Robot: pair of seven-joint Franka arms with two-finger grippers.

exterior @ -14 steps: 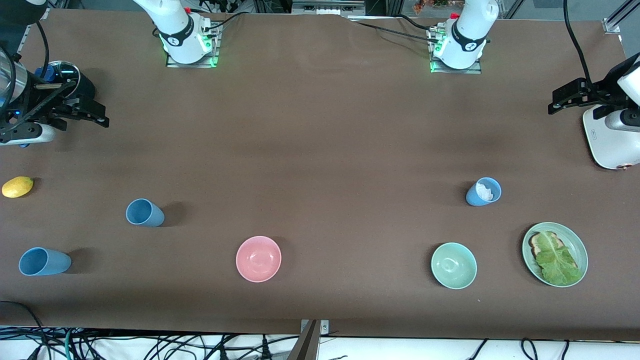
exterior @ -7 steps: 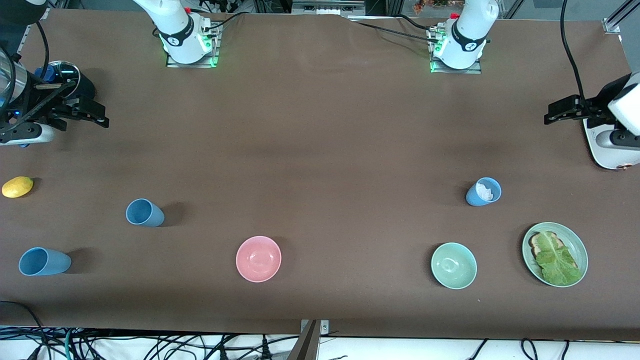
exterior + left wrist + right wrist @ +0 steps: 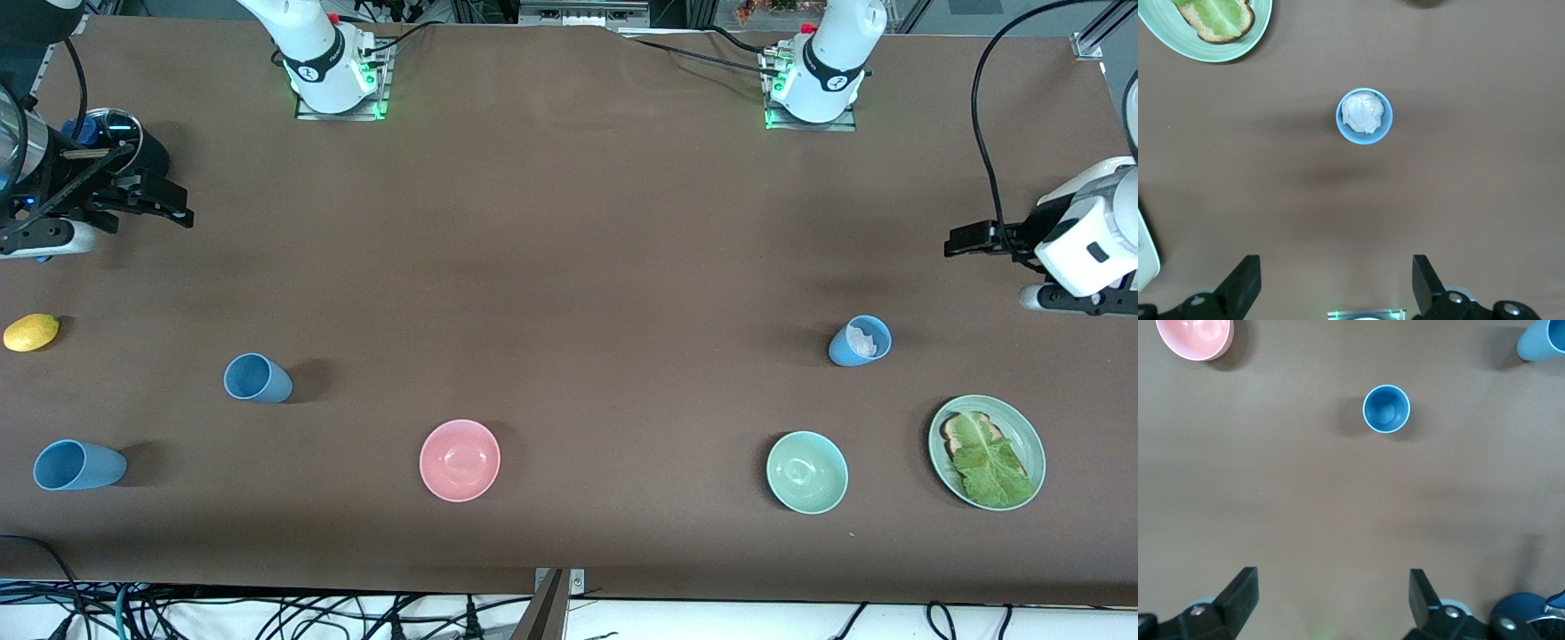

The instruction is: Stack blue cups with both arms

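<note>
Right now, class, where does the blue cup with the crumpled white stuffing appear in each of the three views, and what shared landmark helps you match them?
Front view: the stuffed blue cup stands toward the left arm's end of the table, farther from the camera than the green plate of toast and lettuce.
Left wrist view: upper centre.
Right wrist view: not in it.
Shared landmark: that plate.

The left pincer (image 3: 965, 242) has swung inward from the left arm's end of the surface (image 3: 569, 267) and dropped lower in the front view, and its wrist has turned only slightly. It now hangs closer to the blue cup (image 3: 860, 341) holding white stuff.
</note>
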